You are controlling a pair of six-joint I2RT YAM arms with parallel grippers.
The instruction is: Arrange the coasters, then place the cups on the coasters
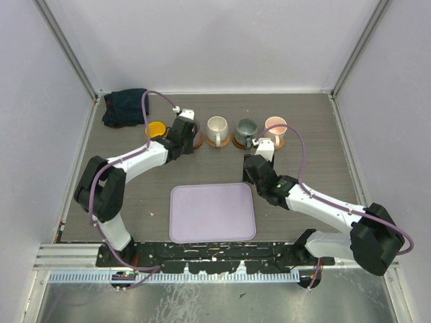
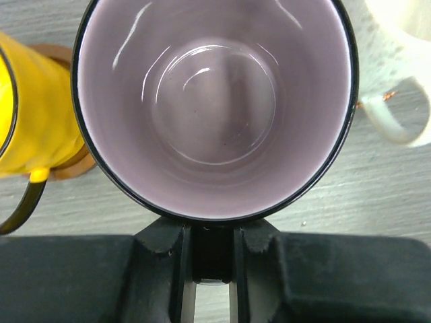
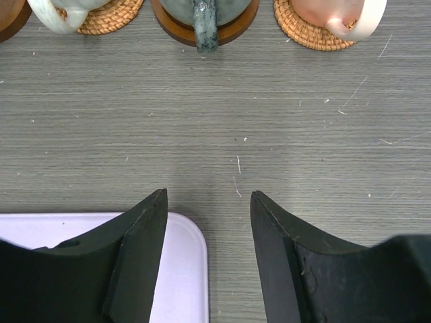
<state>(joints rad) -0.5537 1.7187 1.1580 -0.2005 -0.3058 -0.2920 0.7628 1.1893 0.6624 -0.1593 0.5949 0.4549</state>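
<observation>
Four cups stand on coasters; mauve cup held.

Open strip, cups to tray (seemingly)

Top view: high above and behind my bases, looking down on the whole table.
Left wrist: close over the mauve cup, staring straight in; it fills the frame.
Right wrist: low over the table, facing the cup row at the top edge.
Shared: the cream cup, upper right for my left wrist, upper left for my right.
</observation>
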